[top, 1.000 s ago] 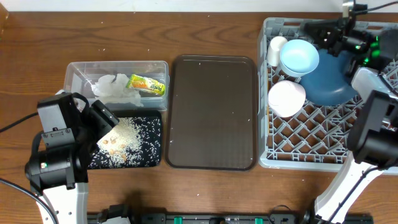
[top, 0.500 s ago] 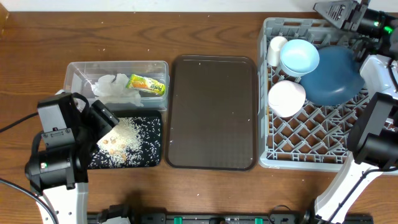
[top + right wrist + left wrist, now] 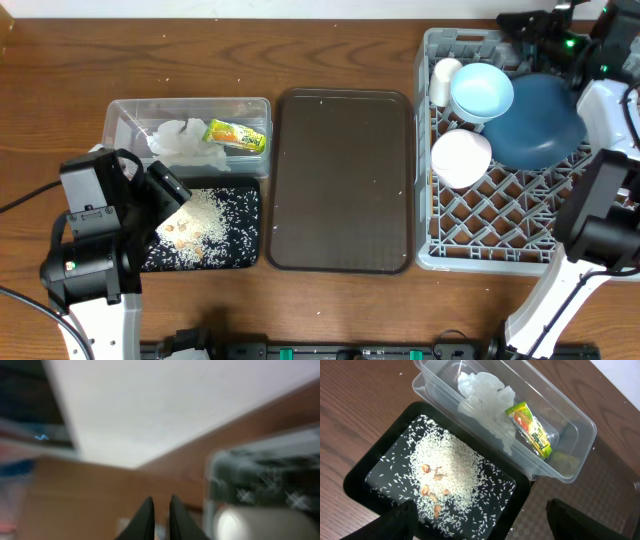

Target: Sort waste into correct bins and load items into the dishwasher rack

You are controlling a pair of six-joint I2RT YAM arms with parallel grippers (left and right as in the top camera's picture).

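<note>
The clear tub [image 3: 188, 108] holds the crumpled white napkin [image 3: 183, 142] and the green-yellow wrapper [image 3: 236, 135]. Rice with food bits [image 3: 205, 225] lies in the black tray [image 3: 248, 252]. My left gripper [image 3: 485, 527] hangs open over that tray's near end, nothing between its fingers. The grey rack [image 3: 500, 215] carries a dark blue bowl-plate [image 3: 540, 125], a light blue bowl [image 3: 482, 92], a pale pink bowl [image 3: 461, 158] and a cream cup [image 3: 445, 78]. Above the rack's far edge, my right gripper [image 3: 515, 22] is shut and empty, pointing left.
A flat dark brown serving tray [image 3: 342, 180] lies between the bins and the rack. The right arm's white links stand along the rack's right side. In the left wrist view the napkin [image 3: 485, 395] and wrapper [image 3: 532, 430] show inside the tub.
The right gripper moved down from above the rack's far corner near the blue bowl-plate and swung around above the far edge. The left arm has not moved.
</note>
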